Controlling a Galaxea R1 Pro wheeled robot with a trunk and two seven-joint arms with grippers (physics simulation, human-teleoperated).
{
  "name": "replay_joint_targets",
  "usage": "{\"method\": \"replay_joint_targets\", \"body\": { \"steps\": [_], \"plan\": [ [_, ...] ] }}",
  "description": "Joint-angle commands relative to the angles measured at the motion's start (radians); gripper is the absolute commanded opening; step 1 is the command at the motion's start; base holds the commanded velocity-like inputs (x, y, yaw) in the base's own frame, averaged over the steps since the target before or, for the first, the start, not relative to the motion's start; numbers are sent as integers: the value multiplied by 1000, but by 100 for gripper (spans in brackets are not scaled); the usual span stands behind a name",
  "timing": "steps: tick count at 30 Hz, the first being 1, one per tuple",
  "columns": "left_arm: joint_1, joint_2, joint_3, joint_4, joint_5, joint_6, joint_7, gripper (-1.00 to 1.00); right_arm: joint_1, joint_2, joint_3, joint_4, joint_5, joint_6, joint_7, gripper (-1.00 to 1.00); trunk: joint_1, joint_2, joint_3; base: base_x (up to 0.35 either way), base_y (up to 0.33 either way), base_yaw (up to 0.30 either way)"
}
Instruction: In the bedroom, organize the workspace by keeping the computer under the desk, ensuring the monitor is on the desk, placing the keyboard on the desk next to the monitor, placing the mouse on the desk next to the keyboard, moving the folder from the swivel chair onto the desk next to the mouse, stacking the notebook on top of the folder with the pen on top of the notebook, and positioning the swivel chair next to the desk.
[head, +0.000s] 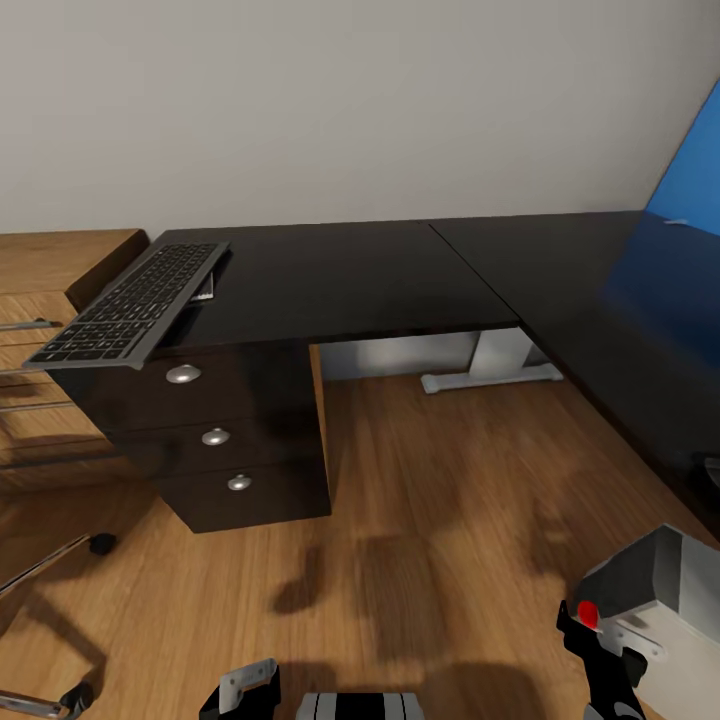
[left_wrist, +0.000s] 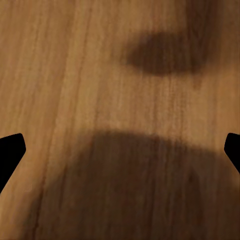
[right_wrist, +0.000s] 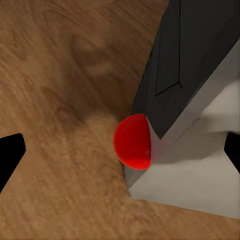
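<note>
Your right gripper (right_wrist: 120, 150), jaws spread and holding nothing, hovers just above the red-dotted black-and-white computer (right_wrist: 190, 85) on the floor; I judge you should close on it, then move it under the black-topped desk (head: 340, 280).

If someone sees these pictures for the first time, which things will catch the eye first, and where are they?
The keyboard stands out first: it lies tilted at the left end of the black-topped desk, overhanging the edge above the drawers with silver knobs. Next comes the computer at the lower right near the wood floor, its red dot beside the right gripper.
</note>
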Motion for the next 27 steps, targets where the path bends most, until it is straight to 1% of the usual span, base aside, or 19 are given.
{"method": "replay_joint_targets", "body": {
  "steps": [1, 27],
  "plan": [
    [0, 1, -6, 0, 9, -4, 7, 100, -1, 0, 3, 0, 9, -1, -1, 100, 0, 0, -1, 9, 0, 0],
    [0, 1, -5, 1, 9, -4, 7, 100, -1, 0, 3, 0, 9, -1, -1, 100, 0, 0, -1, -6, 0, 0]
  ]
}}
